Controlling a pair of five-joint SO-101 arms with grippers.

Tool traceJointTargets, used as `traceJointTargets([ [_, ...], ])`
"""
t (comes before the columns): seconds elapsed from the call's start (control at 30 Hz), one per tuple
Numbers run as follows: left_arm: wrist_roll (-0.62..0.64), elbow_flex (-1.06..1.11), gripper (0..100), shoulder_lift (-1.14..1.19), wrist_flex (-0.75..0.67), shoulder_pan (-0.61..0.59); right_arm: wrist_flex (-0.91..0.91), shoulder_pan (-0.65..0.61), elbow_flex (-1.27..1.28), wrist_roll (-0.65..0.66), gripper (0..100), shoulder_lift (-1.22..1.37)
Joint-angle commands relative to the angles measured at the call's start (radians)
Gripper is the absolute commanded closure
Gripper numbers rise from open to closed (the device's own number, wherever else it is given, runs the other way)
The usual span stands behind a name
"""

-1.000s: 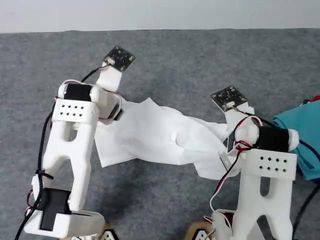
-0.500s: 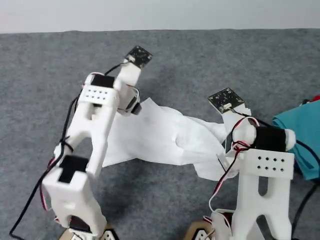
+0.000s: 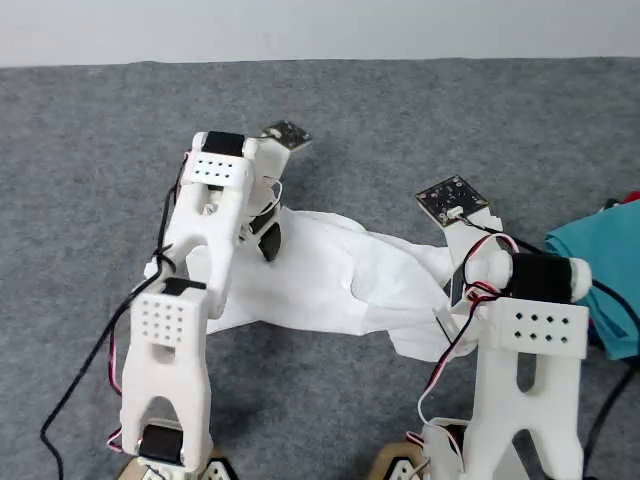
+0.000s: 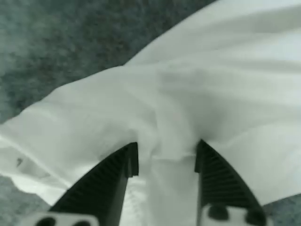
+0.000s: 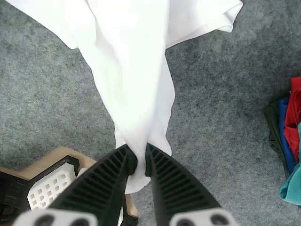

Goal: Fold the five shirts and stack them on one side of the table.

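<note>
Your right gripper (image 5: 139, 155) is clamped on the white shirt (image 3: 330, 270), your left gripper (image 4: 165, 151) gapes astride it, so it lies unfolded, while coloured shirts (image 3: 603, 272) sit piled aside.

- left arm (image 3: 203, 250) swung inward from beside the shirt (image 3: 345, 275), now stretched out over its left end
- left gripper (image 4: 167, 155) has come down onto the cloth, jaws apart astride a ridge
- shirt's raised corner, seen before, now hidden under that arm

shirt (image 3: 330, 275) on table (image 3: 400, 130) centre, shirt pile (image 3: 605, 262) at right edge
</note>
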Motion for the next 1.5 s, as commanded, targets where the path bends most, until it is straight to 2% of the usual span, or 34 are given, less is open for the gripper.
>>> traceJointTargets([
  [0.0,-0.008,-0.105,90,0.011,0.048,0.003,0.038,-0.002,-0.006,0.003,98.9,-0.033],
  [0.1,-0.008,-0.117,99,-0.034,0.048,0.008,0.038,-0.002,-0.006,0.003,98.9,-0.033],
  [0.43,-0.003,-0.114,100,-0.361,0.046,0.005,0.039,-0.001,-0.052,0.003,98.9,-0.035],
  [0.9,-0.002,-0.122,100,-0.904,0.035,0.009,0.036,0.033,-0.612,0.011,98.9,-0.025],
  [0.97,-0.002,-0.122,100,-0.968,0.009,0.006,0.031,0.059,-0.686,0.018,98.9,-0.024],
  [1.3,-0.003,-0.122,100,-1.272,-0.178,0.005,0.024,0.294,-0.942,0.216,98.9,-0.031],
  [1.47,-0.008,-0.122,100,-1.402,-0.252,0.005,-0.036,0.421,-1.046,0.258,98.9,-0.033],
])
